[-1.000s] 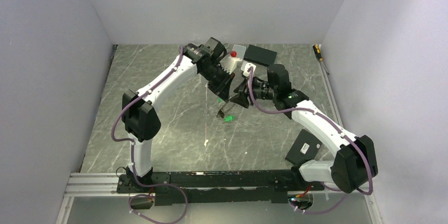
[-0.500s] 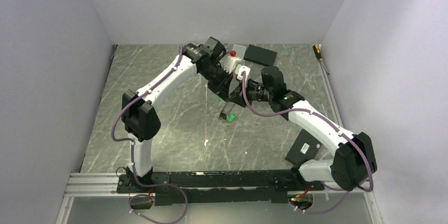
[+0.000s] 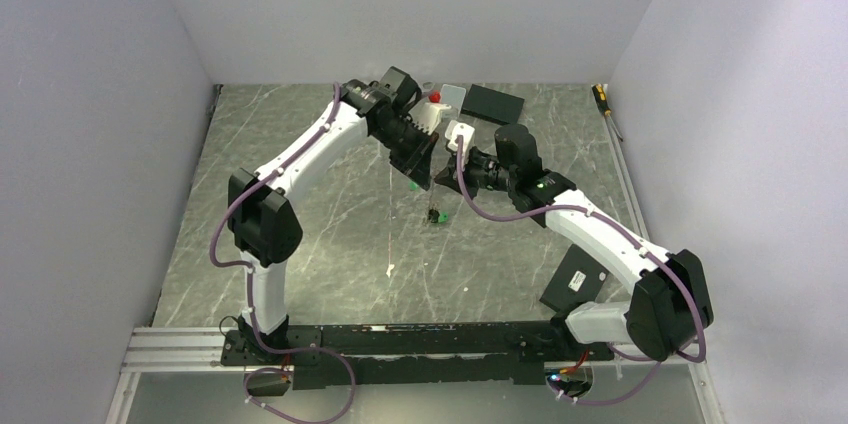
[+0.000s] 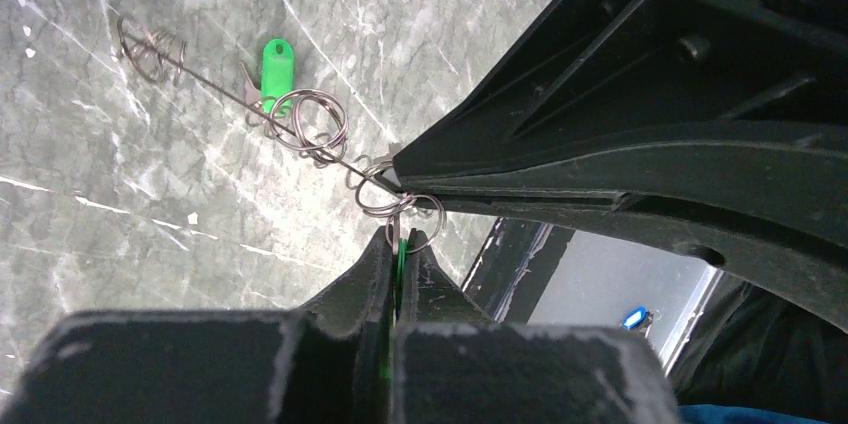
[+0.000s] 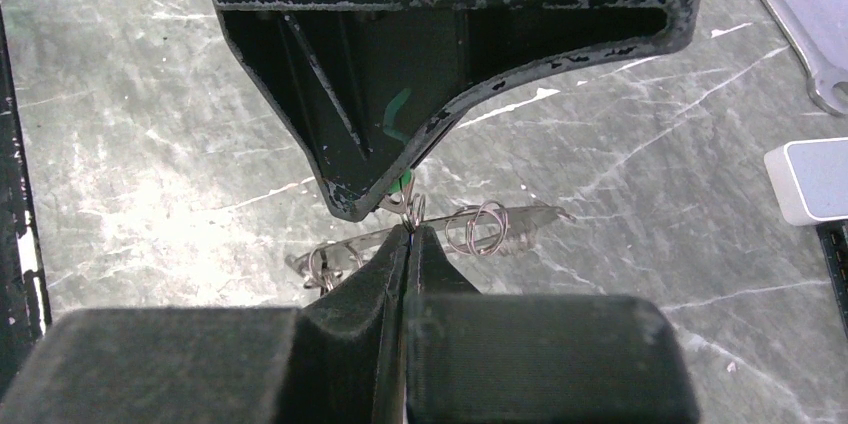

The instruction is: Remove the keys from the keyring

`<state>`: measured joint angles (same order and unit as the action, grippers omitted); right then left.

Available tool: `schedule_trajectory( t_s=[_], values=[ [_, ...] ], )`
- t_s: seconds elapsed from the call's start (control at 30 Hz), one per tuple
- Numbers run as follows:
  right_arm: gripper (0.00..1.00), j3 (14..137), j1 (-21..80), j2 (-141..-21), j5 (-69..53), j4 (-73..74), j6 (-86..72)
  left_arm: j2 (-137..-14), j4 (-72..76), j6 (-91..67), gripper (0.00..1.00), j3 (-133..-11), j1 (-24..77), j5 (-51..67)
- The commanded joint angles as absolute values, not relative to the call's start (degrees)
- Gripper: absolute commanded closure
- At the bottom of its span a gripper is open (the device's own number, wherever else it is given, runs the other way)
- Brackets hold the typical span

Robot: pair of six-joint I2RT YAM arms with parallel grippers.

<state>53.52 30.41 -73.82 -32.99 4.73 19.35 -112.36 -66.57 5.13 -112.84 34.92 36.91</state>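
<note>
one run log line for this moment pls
left gripper: shut on small green-headed key | right gripper: shut on thin grey metal keyring | second green-headed key: on keyring

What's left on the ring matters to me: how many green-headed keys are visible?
2. One bright green plastic-headed key hangs far along the thin grey metal keyring; the other green key is clamped edge-on in the left pincer. Others may be hidden.

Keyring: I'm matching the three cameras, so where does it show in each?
Top external: keyring dangling at centre.
Left wrist: keyring strung from upper left to centre.
Right wrist: keyring at centre, running crosswise.
Shared landmark: the right pincer tip clamping it.
</note>
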Motion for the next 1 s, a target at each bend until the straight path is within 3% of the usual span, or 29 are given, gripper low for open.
schedule_trajectory(
  t_s=[0.0, 0.53, 0.97],
  values=[
    [1.0, 54.1, 30.3, -72.0, -33.0, 3.2, 19.7, -110.2, -64.0, 3.6, 1.0, -112.3, 32.8, 38.7],
    [1.0, 54.4, 29.6, -69.6, -32.0, 3.2, 18.9, -112.6, -62.7, 2.3, 1.0, -110.5, 31.5, 33.8],
    [1.0, 53.5, 29.0, -69.7, -32.9, 2.0, 18.2, -111.7, -61.9, 2.8, 1.0, -108.7, 30.6, 36.3]
  ],
)
